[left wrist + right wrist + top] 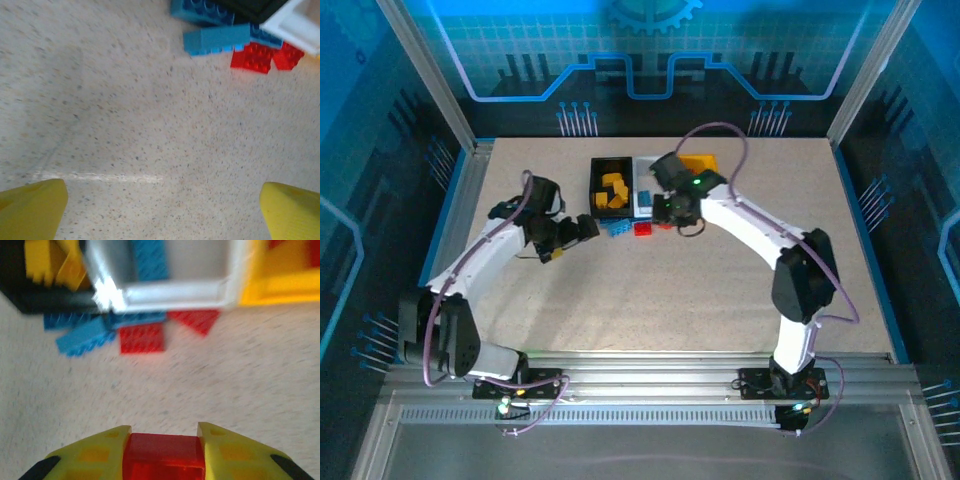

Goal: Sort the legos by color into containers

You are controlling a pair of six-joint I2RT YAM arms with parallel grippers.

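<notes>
The right arm reached forward over the worktop (125, 125), its right end effector (164, 432) clamped on a red lego (164, 460) just short of the white container (175, 292), which stood between the black container (45, 302) and the yellow-orange container (280, 292). The left arm bent low, its left end effector (162, 210) spread wide above bare worktop. Blue legos (215, 39) and red legos (252, 57) lay by the containers' near walls.

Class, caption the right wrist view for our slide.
Right hand shut on a red lego, facing the white bin.
</notes>
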